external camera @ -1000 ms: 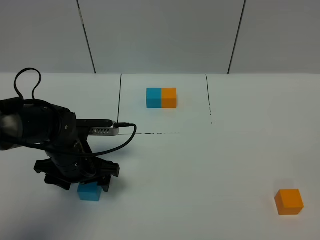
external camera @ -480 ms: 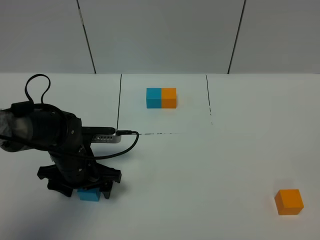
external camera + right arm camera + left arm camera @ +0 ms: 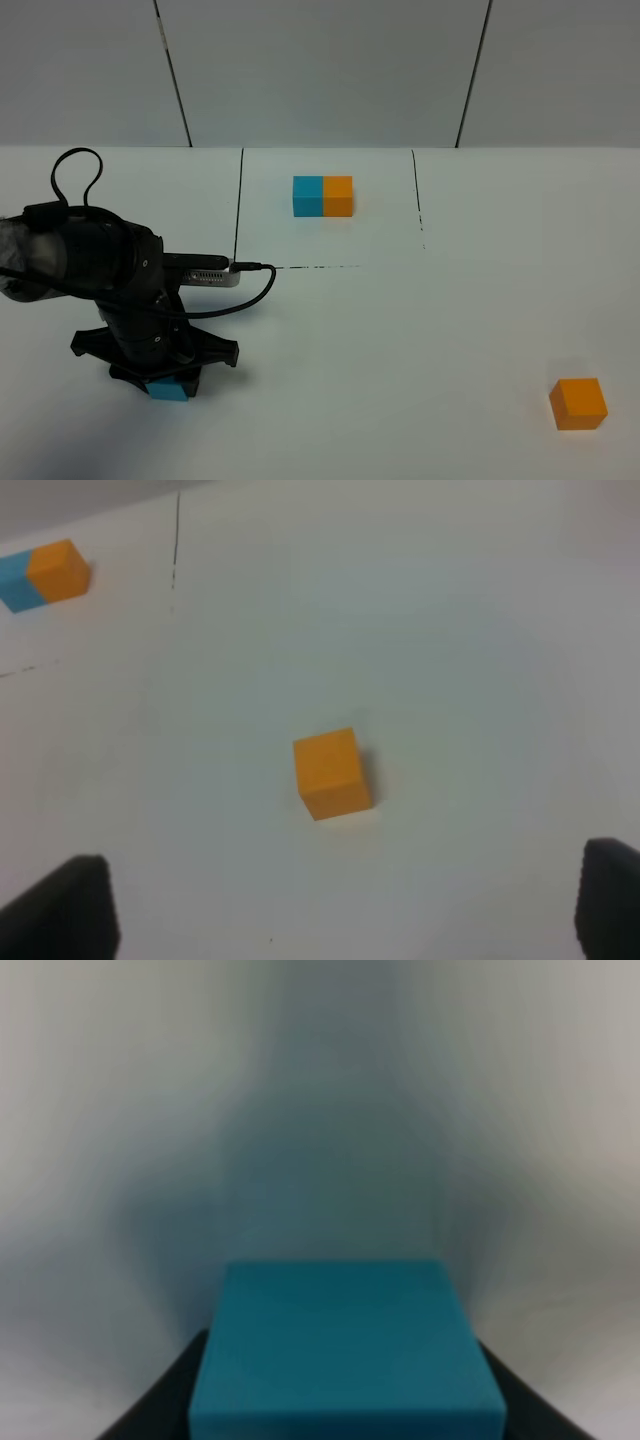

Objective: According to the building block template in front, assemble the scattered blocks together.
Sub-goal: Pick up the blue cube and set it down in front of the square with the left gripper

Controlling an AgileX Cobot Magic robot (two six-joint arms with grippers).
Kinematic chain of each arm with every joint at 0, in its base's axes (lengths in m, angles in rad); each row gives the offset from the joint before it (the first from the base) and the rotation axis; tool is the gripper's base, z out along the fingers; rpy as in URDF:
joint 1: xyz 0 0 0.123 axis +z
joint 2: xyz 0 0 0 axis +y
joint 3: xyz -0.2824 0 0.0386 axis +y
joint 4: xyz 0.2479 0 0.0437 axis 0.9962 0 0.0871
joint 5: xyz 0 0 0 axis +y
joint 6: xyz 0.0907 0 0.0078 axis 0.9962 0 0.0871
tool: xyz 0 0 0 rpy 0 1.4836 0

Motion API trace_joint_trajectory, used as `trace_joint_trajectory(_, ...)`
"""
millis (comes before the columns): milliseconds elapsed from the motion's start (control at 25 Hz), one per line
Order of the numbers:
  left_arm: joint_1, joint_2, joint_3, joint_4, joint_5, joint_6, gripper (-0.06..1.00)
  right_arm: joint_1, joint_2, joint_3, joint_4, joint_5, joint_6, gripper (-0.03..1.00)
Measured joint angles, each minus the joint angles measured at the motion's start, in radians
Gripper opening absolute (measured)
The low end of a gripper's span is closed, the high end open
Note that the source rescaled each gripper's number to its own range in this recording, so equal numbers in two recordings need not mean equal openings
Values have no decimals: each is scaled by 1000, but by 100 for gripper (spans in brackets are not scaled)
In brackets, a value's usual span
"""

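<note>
The left end effector (image 3: pixel 168 378) sits low over the sky-blue block (image 3: pixel 345 1345) at the near left of the tabletop (image 3: pixel 400 330). Its fingers (image 3: pixel 150 1415) flank the block on both sides, but the blurred wrist view does not show whether they grip it. The right end effector (image 3: pixel 335 920) is spread wide and empty. The orange block (image 3: pixel 332 773) lies ahead of it, well apart. The template bar (image 3: pixel 323 196) lies at the far middle.
</note>
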Motion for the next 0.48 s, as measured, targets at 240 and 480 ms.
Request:
trace_joint_trajectory(240,0,1,-19,-7,36,27,0,0,0,0,-1,0,6,82)
trace_joint_trajectory(480,-1,3,-167,-26,239,321,0,0,0,0,-1,0,7,82)
